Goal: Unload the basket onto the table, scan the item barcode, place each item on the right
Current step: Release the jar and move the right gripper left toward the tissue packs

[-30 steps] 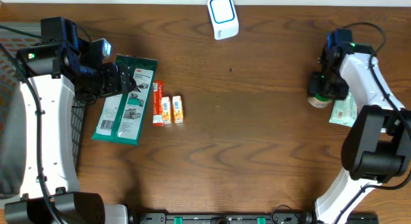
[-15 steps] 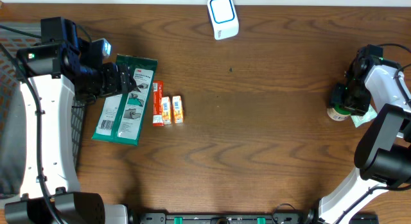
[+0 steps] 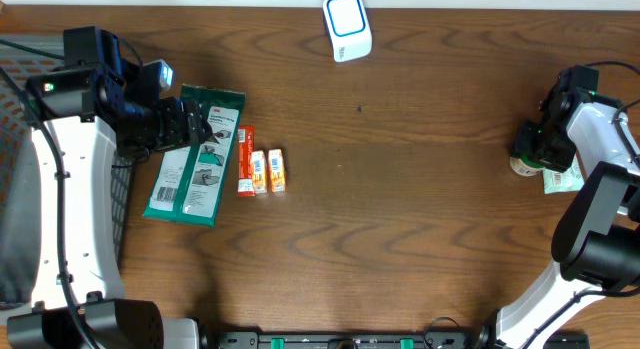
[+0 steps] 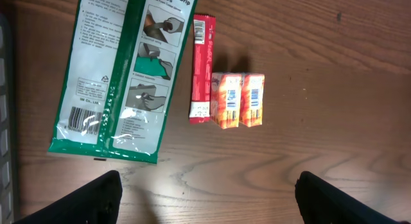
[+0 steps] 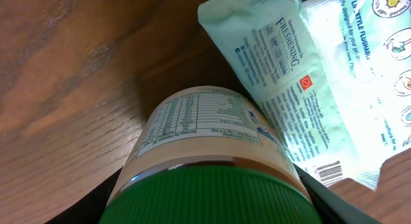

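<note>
Since a second ago the right hand (image 3: 532, 147) has swung out toward the right edge of the surface (image 3: 400, 219), taking the jar along, while the left hand (image 4: 207, 182) has stayed put. The left hand's fingers stand wide apart with nothing between them. Ahead of it and to its left lies a green glove pack (image 4: 115, 76). Straight ahead of it a red box (image 4: 202, 67) lies beside two orange boxes (image 4: 226, 99). The white scanner (image 3: 347, 27) stands well away from both hands. The right hand is clamped on the green-lidded jar (image 5: 205, 134), and a pale wipes pack (image 5: 321, 89) lies just beside the jar, off the hand's right finger.
</note>
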You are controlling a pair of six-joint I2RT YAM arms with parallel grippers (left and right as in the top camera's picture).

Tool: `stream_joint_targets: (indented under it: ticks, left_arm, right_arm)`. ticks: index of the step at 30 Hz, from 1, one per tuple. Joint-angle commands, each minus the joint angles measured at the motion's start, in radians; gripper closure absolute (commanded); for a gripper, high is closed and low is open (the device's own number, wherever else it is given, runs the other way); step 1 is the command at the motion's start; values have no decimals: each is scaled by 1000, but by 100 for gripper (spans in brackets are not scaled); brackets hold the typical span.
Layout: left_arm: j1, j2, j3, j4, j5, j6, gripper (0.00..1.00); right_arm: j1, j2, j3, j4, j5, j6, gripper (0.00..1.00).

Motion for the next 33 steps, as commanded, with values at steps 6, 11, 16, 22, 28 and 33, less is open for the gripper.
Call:
stream_joint_targets:
  ticks: [6,11,16,22,28,33]
  left_arm:
    - [0,-14,-2,-3,5,-5,13]
    - [0,-14,-2,-3,5,-5,13]
    - [0,-14,-2,-3,5,-5,13]
    - [0,-14,-2,-3,5,-5,13]
    - [0,-14,-2,-3,5,-5,13]
    - [0,-14,-2,-3,5,-5,13]
  right_arm:
    - [-6,-16,3,-34,45,22,1]
    - [-3,-68,77,-109,36,23,1]
    - [4,-152,172,-201,-93,23,1]
    - [6,-259,184,-204,-476,22,1]
    - [36,-261,180,-241,-595,22,1]
    - [110,-261,154,-234,-594,23,1]
